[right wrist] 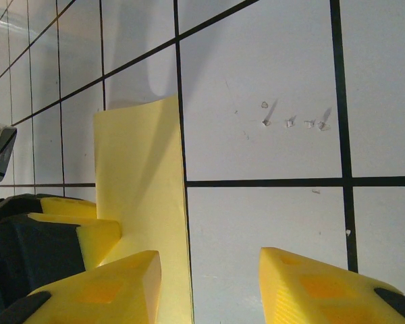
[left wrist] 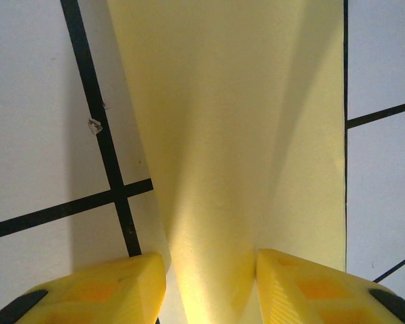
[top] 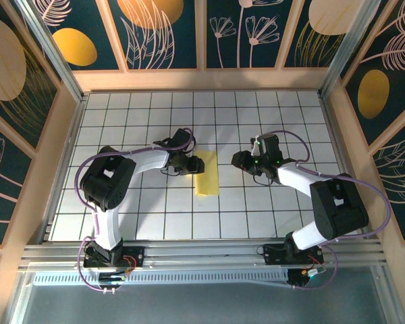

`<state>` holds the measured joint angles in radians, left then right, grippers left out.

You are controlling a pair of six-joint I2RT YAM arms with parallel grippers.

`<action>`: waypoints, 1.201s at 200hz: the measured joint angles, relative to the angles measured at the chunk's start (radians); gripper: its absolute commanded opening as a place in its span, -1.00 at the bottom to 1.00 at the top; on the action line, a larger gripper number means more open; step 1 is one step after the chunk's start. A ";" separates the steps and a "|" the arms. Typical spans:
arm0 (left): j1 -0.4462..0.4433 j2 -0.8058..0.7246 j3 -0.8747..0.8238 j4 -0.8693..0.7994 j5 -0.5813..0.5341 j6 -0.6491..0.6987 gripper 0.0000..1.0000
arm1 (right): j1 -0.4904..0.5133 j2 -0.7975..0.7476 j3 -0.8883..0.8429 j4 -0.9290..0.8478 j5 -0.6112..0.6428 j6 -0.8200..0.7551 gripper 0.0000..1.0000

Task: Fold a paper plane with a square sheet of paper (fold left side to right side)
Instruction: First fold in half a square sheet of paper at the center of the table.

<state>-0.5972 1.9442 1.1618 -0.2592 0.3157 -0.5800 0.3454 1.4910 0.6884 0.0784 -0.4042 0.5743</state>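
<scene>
White grid table (top: 142,223) carries the paper (top: 206,174) at centre, folded narrow and bowing up. Your left gripper (top: 191,163) straddles its edge, jaws apart, pinching nothing; right gripper (top: 238,160) hangs parted just beside. Press carelessly and that bow could set a crooked crease.

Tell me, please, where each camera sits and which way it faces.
Top external: above and behind the arm bases, looking down on tiled table, yellow paper, left gripper and right gripper.
Left wrist: on the left arm, looking down at the paper between its fingers.
Right wrist: on the right arm, facing the paper's edge past its fingers.
Shared: both wrist views show the paper and black grid lines.
</scene>
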 measured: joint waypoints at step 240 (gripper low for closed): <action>-0.005 0.005 0.011 -0.012 -0.014 -0.019 -0.13 | 0.000 0.000 0.000 0.000 -0.016 0.000 -0.14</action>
<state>-0.6025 1.9491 1.1725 -0.2714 0.3019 -0.5987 0.3454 1.4910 0.6884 0.0784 -0.4202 0.5743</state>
